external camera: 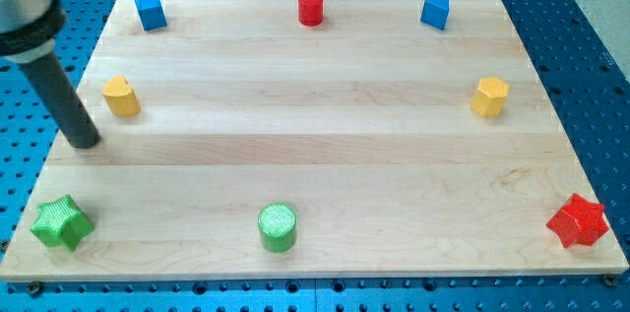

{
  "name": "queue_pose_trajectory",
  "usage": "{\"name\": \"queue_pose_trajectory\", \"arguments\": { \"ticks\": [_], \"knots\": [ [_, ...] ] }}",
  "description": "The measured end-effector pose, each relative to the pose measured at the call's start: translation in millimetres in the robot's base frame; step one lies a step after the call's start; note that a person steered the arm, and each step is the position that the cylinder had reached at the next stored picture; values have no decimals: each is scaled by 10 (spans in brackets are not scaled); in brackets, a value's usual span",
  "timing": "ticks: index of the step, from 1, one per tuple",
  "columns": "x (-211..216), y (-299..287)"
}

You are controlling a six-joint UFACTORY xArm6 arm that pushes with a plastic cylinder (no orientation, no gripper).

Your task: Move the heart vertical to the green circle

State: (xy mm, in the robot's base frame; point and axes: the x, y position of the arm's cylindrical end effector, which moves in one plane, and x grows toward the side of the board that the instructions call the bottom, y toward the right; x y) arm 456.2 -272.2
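Note:
The yellow heart (121, 96) lies near the board's left edge, above mid-height. The green circle (278, 227) stands near the view's bottom edge, left of centre. My tip (85, 142) rests on the board just below and left of the yellow heart, a short gap apart from it. The dark rod rises from the tip toward the view's top left corner.
A blue cube (150, 12), a red cylinder (311, 7) and a blue triangular block (435, 12) line the top edge. A yellow hexagon (489, 96) sits at the right. A green star (61, 223) and a red star (577, 220) occupy the bottom corners of the wooden board (325, 145).

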Motion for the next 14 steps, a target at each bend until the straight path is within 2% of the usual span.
{"name": "queue_pose_trajectory", "arguments": {
  "ticks": [1,5,7,8,9,10,12,13,14],
  "knots": [
    [-476,6],
    [-486,126],
    [-487,951],
    [-463,1569],
    [-456,1148],
    [-456,1027],
    [-169,1742],
    [-157,2012],
    [-157,2053]
  ]
}}
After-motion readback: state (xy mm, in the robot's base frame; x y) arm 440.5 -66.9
